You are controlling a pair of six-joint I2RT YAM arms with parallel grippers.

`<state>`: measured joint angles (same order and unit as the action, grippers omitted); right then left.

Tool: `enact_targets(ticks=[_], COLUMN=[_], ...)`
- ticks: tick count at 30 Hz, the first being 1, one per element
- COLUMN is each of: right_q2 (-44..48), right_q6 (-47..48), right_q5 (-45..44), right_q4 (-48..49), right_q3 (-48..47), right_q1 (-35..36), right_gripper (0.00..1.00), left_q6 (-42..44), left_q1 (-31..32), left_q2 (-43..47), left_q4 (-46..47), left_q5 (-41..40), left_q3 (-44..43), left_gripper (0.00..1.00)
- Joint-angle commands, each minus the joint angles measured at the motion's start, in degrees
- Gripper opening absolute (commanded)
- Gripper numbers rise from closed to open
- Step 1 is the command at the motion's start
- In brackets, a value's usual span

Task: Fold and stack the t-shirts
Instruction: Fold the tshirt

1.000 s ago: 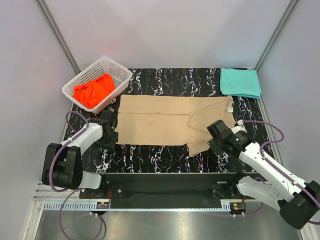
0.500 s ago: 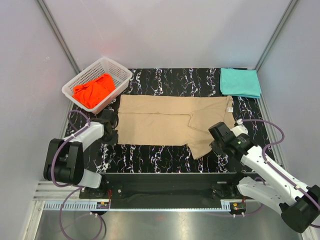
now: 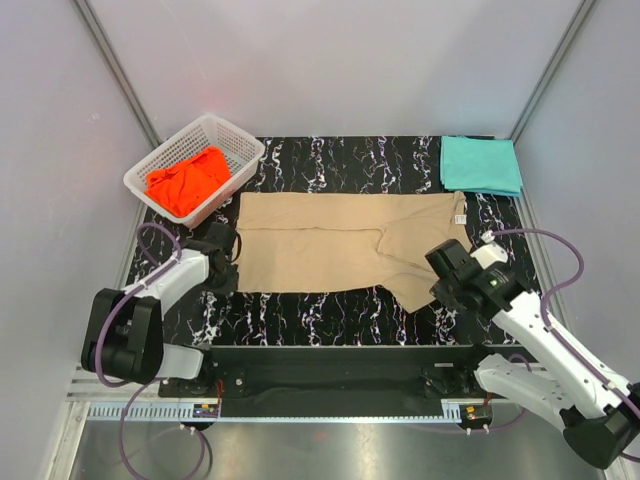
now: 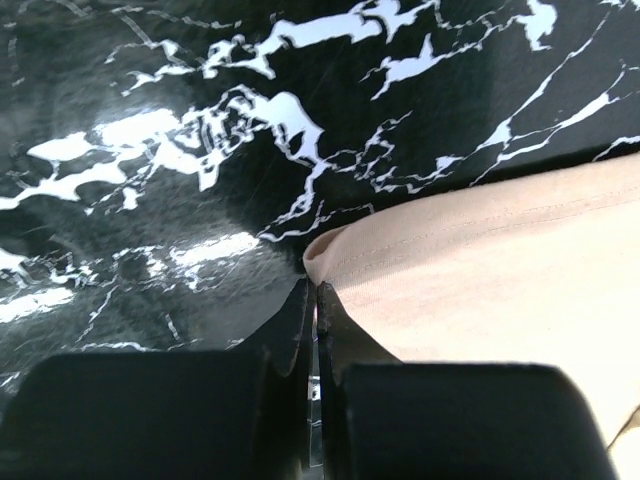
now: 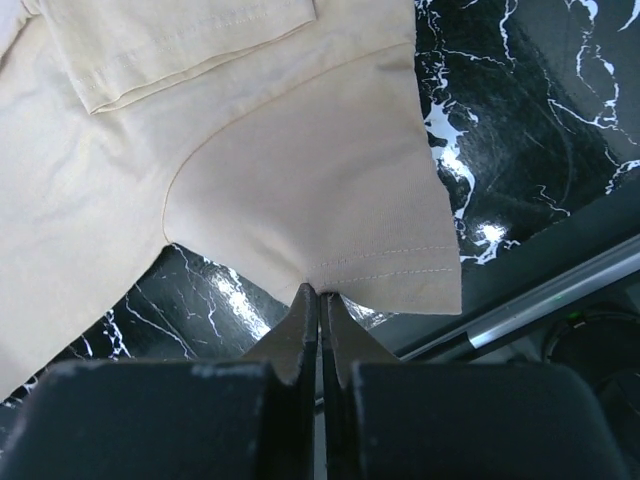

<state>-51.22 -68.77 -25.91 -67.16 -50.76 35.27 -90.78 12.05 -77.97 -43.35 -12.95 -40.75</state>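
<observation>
Left gripper [image 4: 312, 295] clamps shut on the tan t-shirt [image 3: 330, 245] at its near hem corner, right gripper [image 5: 320, 297] shut on its near sleeve, the shirt's length spanning between them.

A black white-veined marble tabletop [image 3: 340, 160] sits between plain grey walls [image 3: 330, 60] with metal corner posts [image 3: 116, 70].

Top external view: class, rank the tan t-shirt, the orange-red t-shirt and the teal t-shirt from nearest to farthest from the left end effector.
1. tan t-shirt: centre, its near-left corner pinched in the left end effector.
2. orange-red t-shirt: far left, lying in the basket.
3. teal t-shirt: folded at the far right, across the whole scene.
</observation>
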Motion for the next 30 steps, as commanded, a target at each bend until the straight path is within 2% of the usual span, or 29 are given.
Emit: enact_targets(ticks=[1, 9, 14, 17, 23, 26, 30], right_q2=[3.23, 3.58, 6.12, 6.31, -3.08, -8.09, -14.51], right_q6=[0.83, 3.91, 3.29, 6.18, 16.89, 24.35, 29.74], right_q5=[-1.34, 5.16, 4.47, 2.1, -4.49, -4.15, -3.44], right_q4=[-4.21, -3.68, -5.0, -2.55, 0.88, 3.69, 5.02], right_q3=[-1.0, 0.13, 1.89, 0.76, -5.91, -9.08, -13.21], right_q1=[0.5, 0.51, 0.51, 0.42, 0.33, 0.5, 0.33], right_gripper=[0.0, 0.0, 0.0, 0.0, 0.0, 0.0, 0.0], left_q6=[-2.46, -4.93, -5.98, -3.54, -2.47, -2.73, -3.08], left_q1=[0.69, 2.71, 4.99, 5.61, 5.52, 5.52, 5.52], left_q2=[2.21, 6.69, 8.1, 6.88, 3.53, 3.0, 1.17], left_q4=[-3.4, -4.81, -6.48, -2.71, -5.42, -7.88, -9.2], left_q5=[-2.87, -2.87, -3.4, -2.78, -5.59, -8.93, -11.48], left_q3=[-0.03, 2.87, 2.7, 1.91, -5.12, -8.72, -12.85], left_gripper=[0.0, 0.0, 0.0, 0.0, 0.0, 0.0, 0.0])
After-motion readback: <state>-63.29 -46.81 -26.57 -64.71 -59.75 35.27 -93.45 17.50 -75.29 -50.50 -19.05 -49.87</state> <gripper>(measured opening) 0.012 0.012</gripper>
